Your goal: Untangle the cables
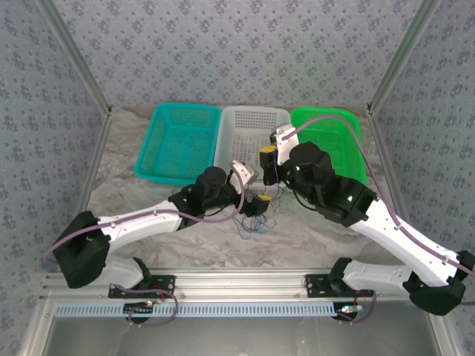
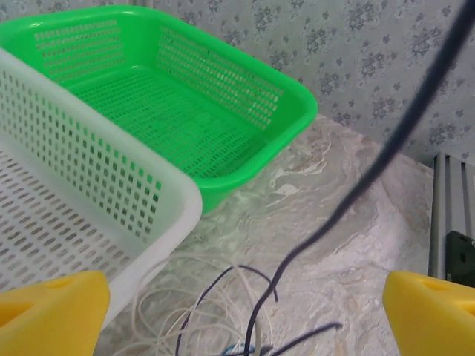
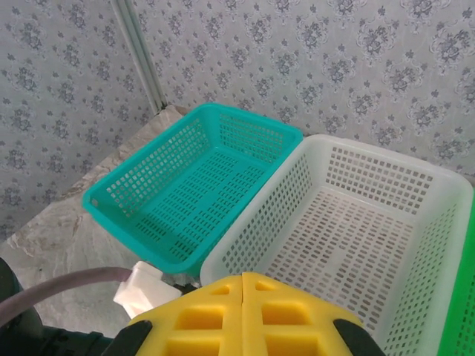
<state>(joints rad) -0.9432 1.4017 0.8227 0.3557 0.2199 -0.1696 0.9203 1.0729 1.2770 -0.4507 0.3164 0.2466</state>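
Top external: thin blue, dark and whitish floppy cables [image 1: 251, 221] lie tangled on the marbled bench [image 1: 304, 233]. Right hand [image 1: 267, 158] clenched, seemingly hoisting one dark strand [image 2: 386, 156]; left hand [image 1: 260, 200] gaping. Pulling harder may cinch knots.

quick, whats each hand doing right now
left hand: open, holding nothing.
right hand: closed, apparently pinching the dark cable, which runs up in a loose curve.
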